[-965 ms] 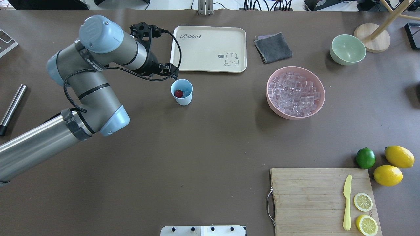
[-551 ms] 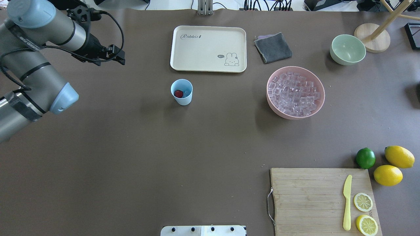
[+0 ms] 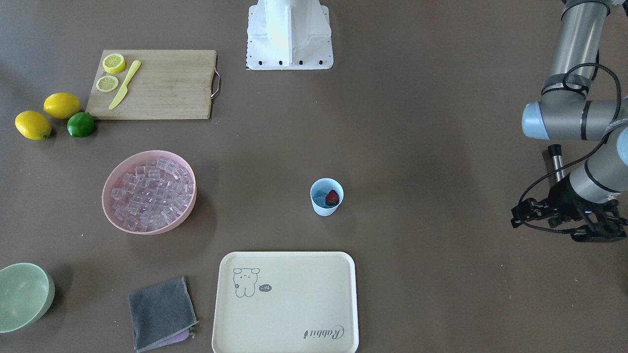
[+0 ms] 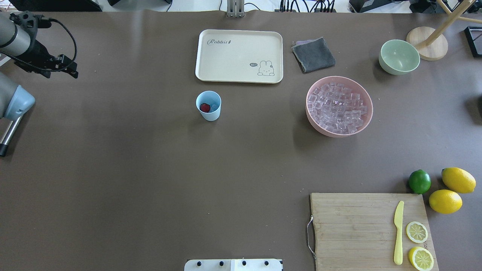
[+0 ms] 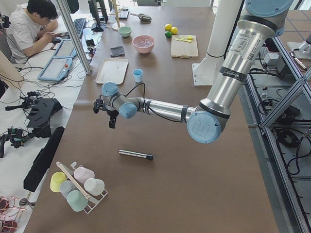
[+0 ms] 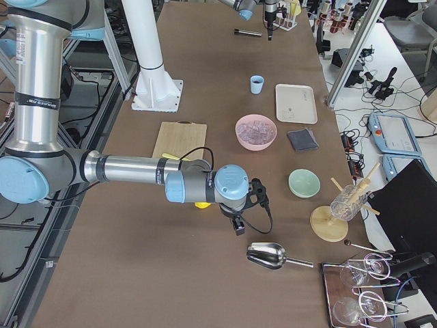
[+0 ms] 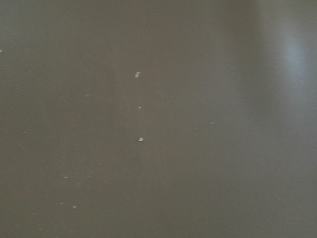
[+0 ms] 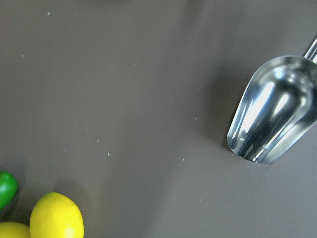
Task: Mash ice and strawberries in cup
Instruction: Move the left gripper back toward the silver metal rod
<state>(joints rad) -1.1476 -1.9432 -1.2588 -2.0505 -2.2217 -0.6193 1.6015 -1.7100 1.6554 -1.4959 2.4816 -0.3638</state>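
1. The small light-blue plastic cup (image 4: 208,105) stands upright on the brown table. It is near the cream tray (image 4: 238,55), on the robot's side of it, and well apart from both arms.
2. One small red strawberry (image 4: 205,107) lies inside the cup. I think a clear ice cube (image 4: 214,107) lies beside it, but it looks too small to be sure. Many more cubes fill the wide pink bowl (image 4: 371,109).
3. I judge that the cup is light and thin, so it may tip or slide when pushed on. I would hold its side wall low down and squeeze softly.
4. The strawberry should squash easily. The ice is likely hard and slippery, and may jump out.
5. The shiny metal rod with a black tip (image 5: 135,155) lies flat near the left gripper (image 3: 596,234). It looks stiff and smooth and can roll, so I would grab its middle.
6. The left gripper hangs over bare table, and its fingers look open, though I cannot tell how wide. The right gripper (image 6: 238,226) is near a metal scoop (image 8: 275,109), and I cannot tell how wide its fingers are.
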